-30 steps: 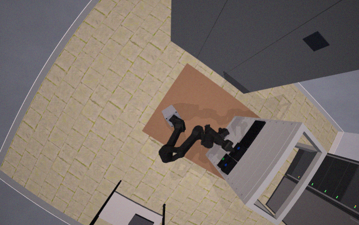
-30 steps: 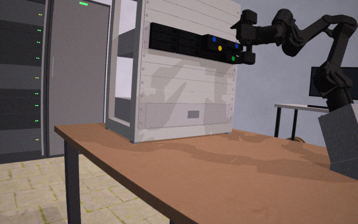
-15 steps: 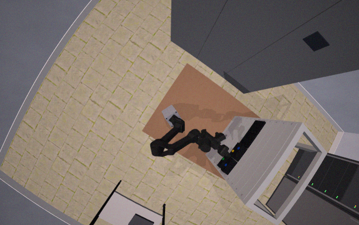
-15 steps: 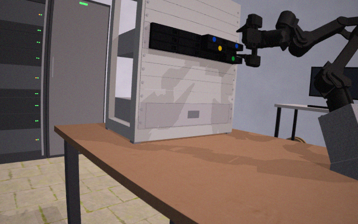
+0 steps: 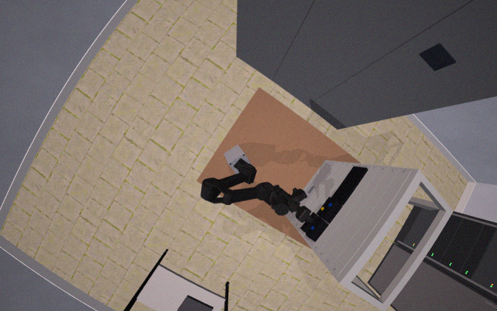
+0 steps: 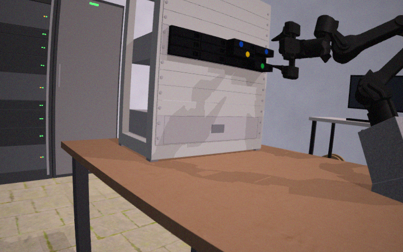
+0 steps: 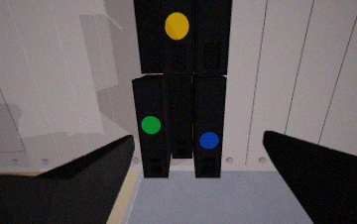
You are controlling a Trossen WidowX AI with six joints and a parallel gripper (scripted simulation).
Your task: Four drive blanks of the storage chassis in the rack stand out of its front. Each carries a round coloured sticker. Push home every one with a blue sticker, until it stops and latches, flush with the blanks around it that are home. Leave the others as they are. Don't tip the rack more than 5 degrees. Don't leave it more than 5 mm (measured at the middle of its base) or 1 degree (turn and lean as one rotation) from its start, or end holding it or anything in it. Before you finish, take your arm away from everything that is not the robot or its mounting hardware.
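The rack (image 6: 154,88) stands on the surface (image 6: 238,190), its black chassis (image 6: 193,44) high in the front. All four stickered blanks project from it: two with blue stickers (image 6: 241,44) (image 6: 266,51), one yellow (image 6: 247,54), one green (image 6: 262,66). So neither blue one looks pushed home yet, and both pushes appear left to do. The gripper (image 6: 289,50) hangs just off the rack's right end, fingers spread fully wide and holding nothing, near the blue-stickered blank (image 7: 208,140) at that end.

Matte black jointed arm (image 5: 235,186), grey pedestal (image 6: 383,154)
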